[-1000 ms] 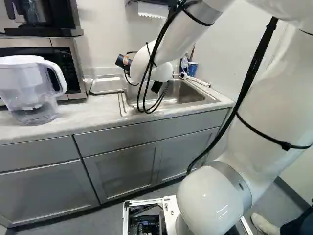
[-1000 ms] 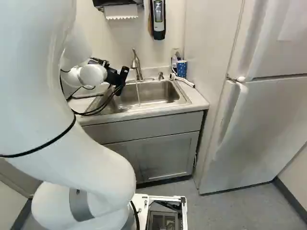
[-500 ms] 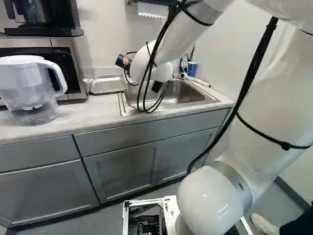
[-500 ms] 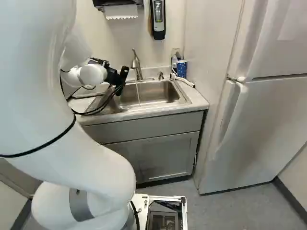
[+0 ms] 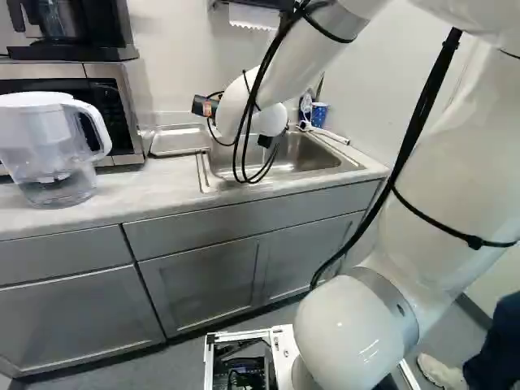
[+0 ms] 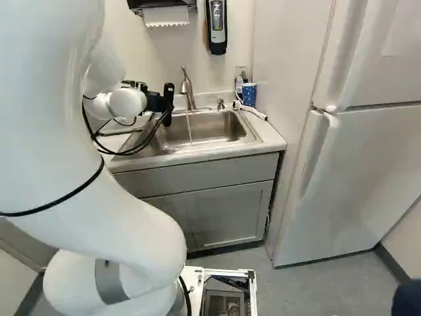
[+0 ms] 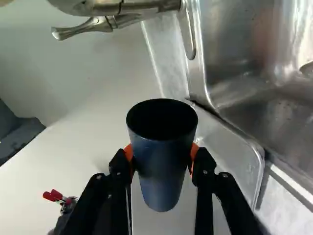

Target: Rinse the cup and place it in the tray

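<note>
Wrist just turned, cup [image 7: 162, 166] tips nearer upright in hand [image 7: 162, 160].
Hand pinches cup from both sides, cup moves with it. Water [image 6: 190, 127] runs just beside hand, cup outside stream. Likely lining up; can't tell if rinsed. Tray [image 5: 179, 141] near hand, placing undone.

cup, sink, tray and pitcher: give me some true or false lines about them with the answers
1. The gripper is shut on the dark blue cup. True.
2. The metal tray lies beside the sink basin. True.
3. The dark blue cup stands in the metal tray. False: the gripper holds it.
4. Water runs from the faucet. True.
5. The pitcher stands in the sink basin. False: the pitcher stands on the counter.
</note>
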`<state>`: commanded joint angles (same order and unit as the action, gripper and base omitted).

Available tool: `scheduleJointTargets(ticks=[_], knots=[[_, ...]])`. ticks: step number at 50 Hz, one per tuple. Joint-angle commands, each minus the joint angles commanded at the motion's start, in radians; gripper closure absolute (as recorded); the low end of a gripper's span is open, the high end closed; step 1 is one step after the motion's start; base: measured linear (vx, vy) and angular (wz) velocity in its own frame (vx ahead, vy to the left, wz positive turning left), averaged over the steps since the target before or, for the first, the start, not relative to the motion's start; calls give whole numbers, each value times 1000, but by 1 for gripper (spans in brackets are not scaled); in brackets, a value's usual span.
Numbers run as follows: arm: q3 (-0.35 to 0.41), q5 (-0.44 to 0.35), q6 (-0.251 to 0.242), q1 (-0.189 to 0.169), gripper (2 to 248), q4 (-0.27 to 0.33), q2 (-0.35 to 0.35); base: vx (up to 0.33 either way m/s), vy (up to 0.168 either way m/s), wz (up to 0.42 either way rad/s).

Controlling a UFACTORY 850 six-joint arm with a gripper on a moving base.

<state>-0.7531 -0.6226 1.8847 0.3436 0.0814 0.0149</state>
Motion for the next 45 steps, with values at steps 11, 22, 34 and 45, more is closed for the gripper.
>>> scheduleJointTargets(ticks=[11,22,34,45], knots=[[0,0,-115,0,126,0,0,0,0,0],[0,0,-231,0,126,0,0,0,0,0],[0,0,-357,0,126,0,0,0,0,0],[0,0,-473,0,126,0,0,0,0,0]])
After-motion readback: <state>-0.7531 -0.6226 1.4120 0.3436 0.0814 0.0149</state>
